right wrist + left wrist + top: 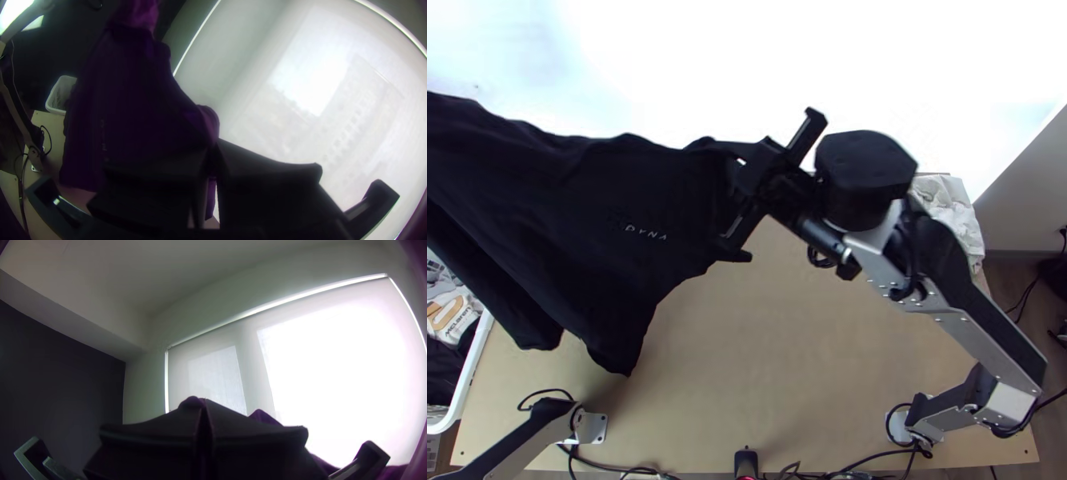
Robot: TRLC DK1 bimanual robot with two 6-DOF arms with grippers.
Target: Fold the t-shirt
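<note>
In the top view, the basket stands at the desk's left end, with other clothes in it. Just right of the basket, the left arm comes in low from its base. The left fingers are pressed together in the left wrist view, with dark cloth at their tips, so they seem to hold the shirt; that camera faces up at the window blind and ceiling, so the wrist is pitched upward.

The black t-shirt hangs raised above the desk, from beside and above the basket across to its right, loosely stretched, lower part drooping and unfolded. Laying it out looks like the step in hand: keep both upper corners level, pull gently until the slack goes, then lower it so the hanging edge lands first, clear of the basket's rim, and draw the cloth flat before letting go. Uneven lowering could bunch it.

Farther right of the basket, the right fingers pinch a bit of its upper edge. The right arm slants over the desk from the base farthest from the basket, elbow bent, wrist high.
</note>
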